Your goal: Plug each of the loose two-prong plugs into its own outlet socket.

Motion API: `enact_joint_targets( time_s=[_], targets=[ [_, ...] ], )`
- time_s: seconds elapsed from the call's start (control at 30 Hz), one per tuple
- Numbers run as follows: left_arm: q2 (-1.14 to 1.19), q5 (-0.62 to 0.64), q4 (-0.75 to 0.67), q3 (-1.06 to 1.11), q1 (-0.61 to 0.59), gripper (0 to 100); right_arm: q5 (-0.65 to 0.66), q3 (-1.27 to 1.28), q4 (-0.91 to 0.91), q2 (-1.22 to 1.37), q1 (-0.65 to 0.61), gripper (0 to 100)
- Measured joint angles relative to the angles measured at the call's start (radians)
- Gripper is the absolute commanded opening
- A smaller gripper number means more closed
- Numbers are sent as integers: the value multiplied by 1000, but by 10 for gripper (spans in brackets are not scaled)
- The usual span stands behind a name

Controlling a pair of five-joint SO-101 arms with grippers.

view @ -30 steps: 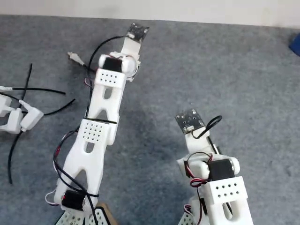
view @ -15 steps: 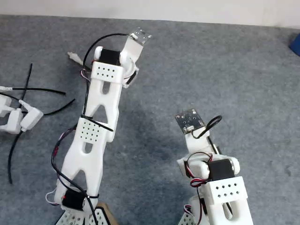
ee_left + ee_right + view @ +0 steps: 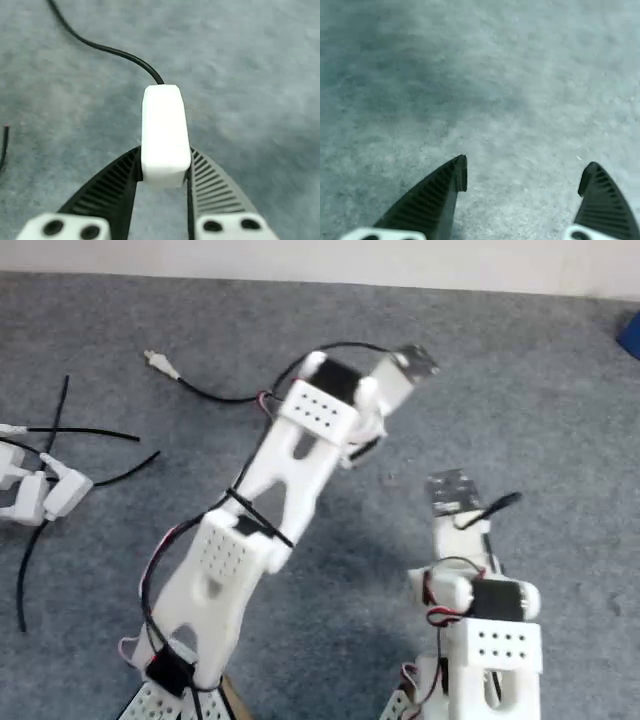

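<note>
A white corded block [image 3: 162, 130] is held between the closed fingers of the left gripper [image 3: 165, 167], above the grey counter [image 3: 560, 390]. It is clamped at its near end only. Whether it is a plug body or a socket body cannot be told, since its front face is hidden. A black cord [image 3: 100, 47] is seen leaving its far end. In the high view a loose two-prong plug [image 3: 158, 361] lies near the far edge of the counter, with a black lead trailing from it toward the left arm [image 3: 300, 440]. A cluster of white connectors [image 3: 45, 495] with crossed black leads lies at the left edge, well apart from both arms. The right gripper [image 3: 526, 165] is open and empty over bare counter.

Several faults are judged possible. The block could be twisted or pulled out of the fingers if its cord is drawn taut, because so little of it is gripped. The trailing lead could be snagged by the arm, and the loose plug dragged out of place. A tilted block would probably leave prongs and slots misaligned at mating.
</note>
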Motion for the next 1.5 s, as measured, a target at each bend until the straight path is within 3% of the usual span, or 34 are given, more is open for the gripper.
enact_joint_targets(
  time_s=[0.23,0.43,0.67,0.8,0.9,1.0,1.3,1.5],
  targets=[
    [-390,17,0,520,137,6,0,-3,14,12,75,343],
    [-585,-14,0,867,141,8,0,-75,40,189,126,343],
    [-606,-569,0,1079,-23,8,0,-89,40,224,127,343],
    [-606,-580,0,1062,-92,35,0,-89,40,186,127,343],
    [-606,-580,0,968,-137,114,0,-89,40,175,127,343],
    [-606,-572,0,868,-175,133,0,-89,40,170,127,343],
    [-606,-552,0,651,-311,129,0,-89,40,170,124,343],
    [-644,-612,0,618,-437,4,0,-89,40,170,104,343]
  ],
)
